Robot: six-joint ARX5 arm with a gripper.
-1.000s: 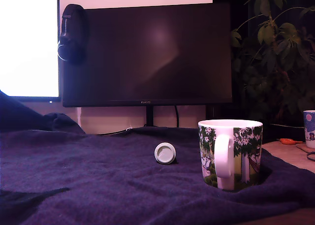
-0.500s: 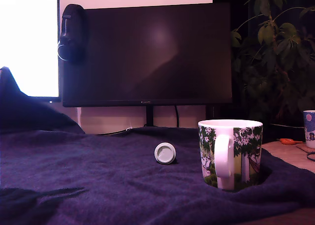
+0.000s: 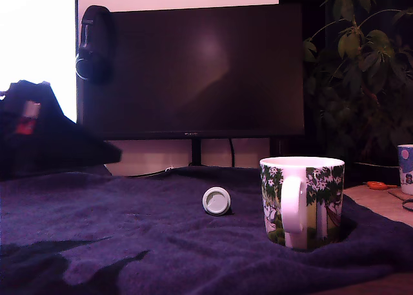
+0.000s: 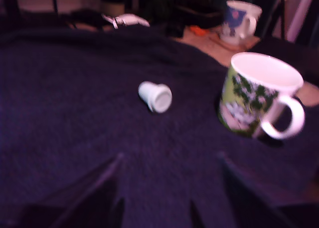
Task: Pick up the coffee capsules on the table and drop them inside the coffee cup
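Wrist view | capsule [image 4: 155,96] lies apart, ahead of hand | hand state unclear

One small pale whitish-green plastic coffee capsule [image 3: 216,201] [image 4: 155,96] lies on its side on the dark blue cloth; no second capsule shows in either view. There are two cups: one large white ceramic mug printed with green trees [image 3: 302,201] [image 4: 259,96], and one smaller white cup with a blue pattern and a pink dot [image 3: 405,168] [image 4: 239,20]. Two screens stand behind, one dark monitor [image 3: 193,72] and one lit white screen [image 3: 35,56]. One black pair of headphones [image 3: 93,44] hangs there, and one leafy green plant [image 3: 361,69] stands at the exterior view's right.
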